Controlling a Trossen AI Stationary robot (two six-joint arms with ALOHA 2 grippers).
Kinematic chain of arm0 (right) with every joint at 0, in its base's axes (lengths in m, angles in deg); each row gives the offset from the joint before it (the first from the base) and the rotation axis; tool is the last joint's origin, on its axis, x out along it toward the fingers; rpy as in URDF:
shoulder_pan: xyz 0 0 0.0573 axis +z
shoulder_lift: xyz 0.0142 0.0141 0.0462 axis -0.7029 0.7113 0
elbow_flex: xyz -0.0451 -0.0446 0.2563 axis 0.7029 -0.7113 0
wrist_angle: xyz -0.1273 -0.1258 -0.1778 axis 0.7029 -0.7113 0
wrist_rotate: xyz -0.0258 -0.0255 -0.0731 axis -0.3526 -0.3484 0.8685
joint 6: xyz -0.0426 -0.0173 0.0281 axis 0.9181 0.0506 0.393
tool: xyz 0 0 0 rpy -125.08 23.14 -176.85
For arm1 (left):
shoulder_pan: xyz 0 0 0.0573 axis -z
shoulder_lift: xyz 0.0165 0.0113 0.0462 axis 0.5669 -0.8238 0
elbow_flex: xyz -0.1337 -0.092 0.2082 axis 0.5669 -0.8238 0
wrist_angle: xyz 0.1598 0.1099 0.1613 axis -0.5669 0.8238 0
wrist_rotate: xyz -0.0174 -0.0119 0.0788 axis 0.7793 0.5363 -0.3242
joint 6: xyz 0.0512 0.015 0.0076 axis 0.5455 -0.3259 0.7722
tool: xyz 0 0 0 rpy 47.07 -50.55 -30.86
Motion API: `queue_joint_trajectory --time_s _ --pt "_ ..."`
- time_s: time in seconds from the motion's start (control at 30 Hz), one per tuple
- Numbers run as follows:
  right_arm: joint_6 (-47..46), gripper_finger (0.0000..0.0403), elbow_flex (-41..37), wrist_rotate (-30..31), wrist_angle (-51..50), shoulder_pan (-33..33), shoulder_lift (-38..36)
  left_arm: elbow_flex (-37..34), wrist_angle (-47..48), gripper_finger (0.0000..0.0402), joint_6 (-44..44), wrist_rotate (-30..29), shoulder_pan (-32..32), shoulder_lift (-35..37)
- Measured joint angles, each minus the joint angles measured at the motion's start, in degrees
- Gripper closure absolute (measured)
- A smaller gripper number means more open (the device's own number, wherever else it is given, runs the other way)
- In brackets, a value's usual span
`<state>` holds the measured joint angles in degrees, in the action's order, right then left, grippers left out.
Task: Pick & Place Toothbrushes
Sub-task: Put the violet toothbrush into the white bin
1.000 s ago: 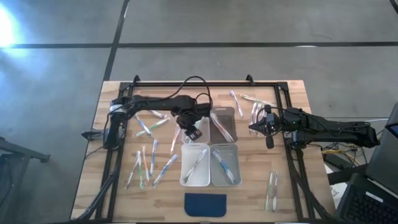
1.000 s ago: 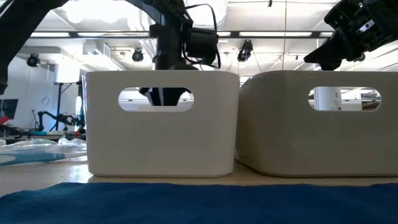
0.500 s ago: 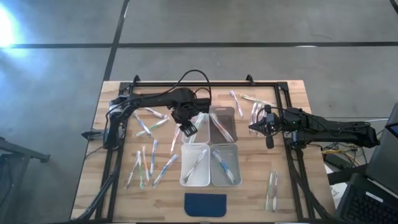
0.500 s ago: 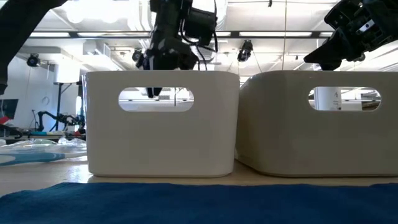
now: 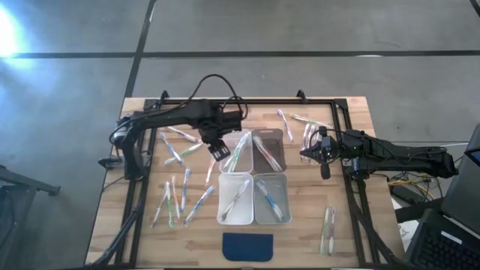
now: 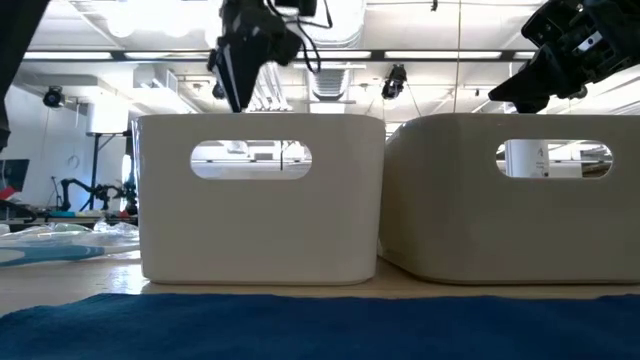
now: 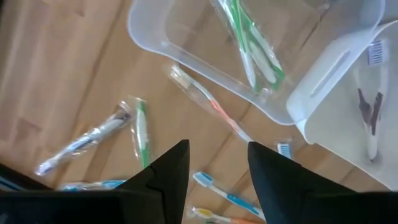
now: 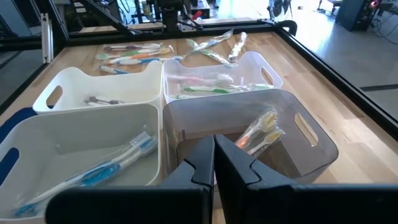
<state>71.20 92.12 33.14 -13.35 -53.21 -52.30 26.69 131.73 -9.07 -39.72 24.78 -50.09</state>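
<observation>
Left gripper [image 5: 219, 148] poised between bins and loose toothbrushes [image 5: 180, 196]; fingers wide and empty.
For the next pick, judged best: descend squarely over one wrapped brush at about 8 o'clock from the bins [image 5: 253, 176], fingers straddling its thin handle crosswise, clear of neighbours. The brushes are slim, whitish sticks with green, blue or pink accents, scattered on the desk [image 5: 112, 210] and in the bins. Right gripper [image 5: 324, 156], fingers closed and empty, waits at 3 o'clock.

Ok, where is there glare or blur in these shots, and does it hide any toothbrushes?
High view: a bright glare patch on the floor, off the table, hides nothing. Low view: the bin wall blocks the toothbrushes. Left wrist view: the fingers are soft, the wrapped toothbrushes clear.
</observation>
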Motion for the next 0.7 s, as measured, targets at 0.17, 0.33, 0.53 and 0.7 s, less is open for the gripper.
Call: queue_joint_trajectory --time_s 0.17,0.33,0.53,0.7 --pt "-0.03 0.0394 0.00 0.00 -0.01 0.02 -0.01 -0.02 0.04 0.0234 -2.13 -2.83 1.43 3.98" --pt "-0.01 0.0394 0.00 0.00 -0.01 0.01 -0.01 -0.04 0.36 0.0234 -4.42 -6.55 3.49 7.88" --pt "0.04 0.0394 0.00 -0.02 0.01 0.01 0.00 -0.04 1.44 0.0234 -7.22 -9.34 7.14 11.64" --pt "0.03 0.0394 0.00 -0.02 -0.01 0.01 -0.02 -0.13 3.52 0.0234 -12.00 -14.74 10.90 13.53"
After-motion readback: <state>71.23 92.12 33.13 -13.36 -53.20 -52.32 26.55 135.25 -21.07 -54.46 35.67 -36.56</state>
